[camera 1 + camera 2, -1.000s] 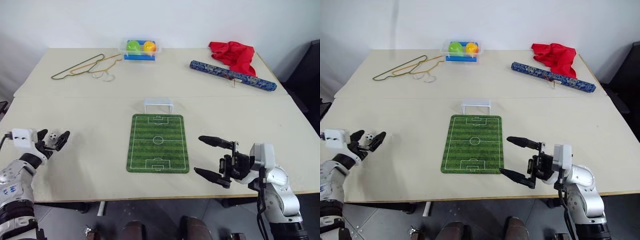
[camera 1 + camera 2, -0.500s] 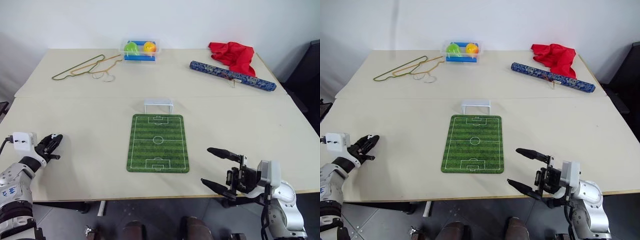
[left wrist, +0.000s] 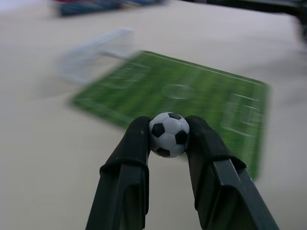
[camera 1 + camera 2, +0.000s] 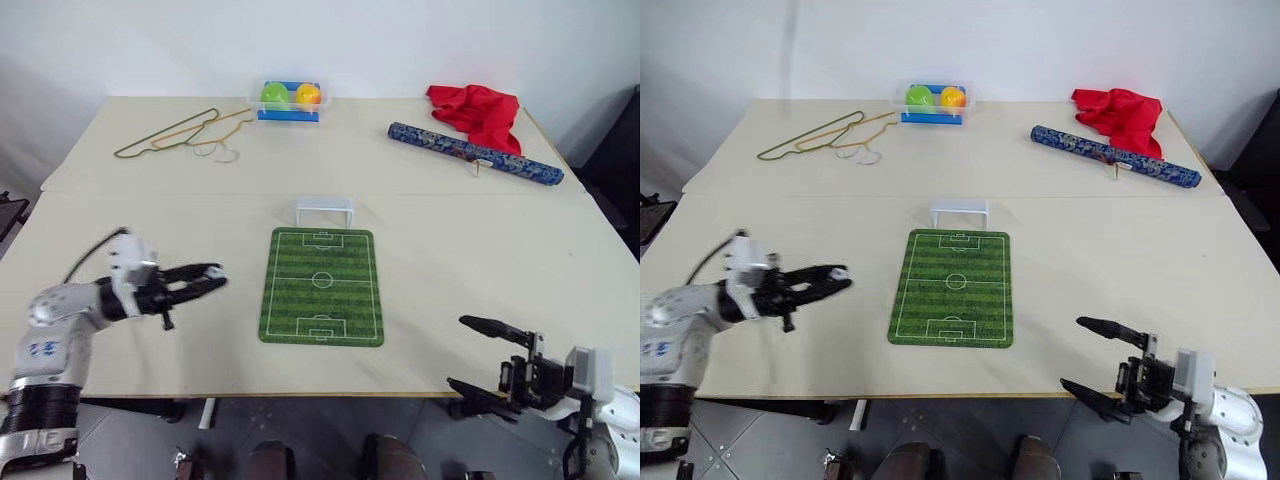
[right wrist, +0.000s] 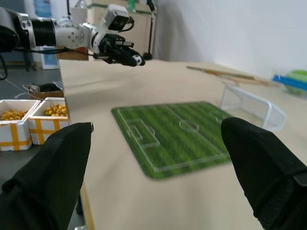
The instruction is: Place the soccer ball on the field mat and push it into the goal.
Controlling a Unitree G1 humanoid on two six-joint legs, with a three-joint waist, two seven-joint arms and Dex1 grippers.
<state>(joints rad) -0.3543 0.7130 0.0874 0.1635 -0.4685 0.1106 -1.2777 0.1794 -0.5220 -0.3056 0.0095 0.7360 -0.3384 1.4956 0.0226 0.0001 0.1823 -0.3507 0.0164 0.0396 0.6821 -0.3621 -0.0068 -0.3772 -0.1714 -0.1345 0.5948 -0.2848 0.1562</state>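
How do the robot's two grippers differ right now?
The left gripper has its jaws closed on the soccer ball, while the right gripper has its jaws spread wide with nothing between them. The left one hangs above the table to the left of the field mat, pointing toward it; the right one sits at the table's near edge. Both have two black fingers.

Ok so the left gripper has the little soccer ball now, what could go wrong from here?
The soccer ball is pinched only at the tips of the left gripper, so it could slip out and roll off the table before it reaches the field mat. Set down carelessly, it may also roll off the mat. The goal is low and looks light, so a hard push might shove it back or send the ball wide.
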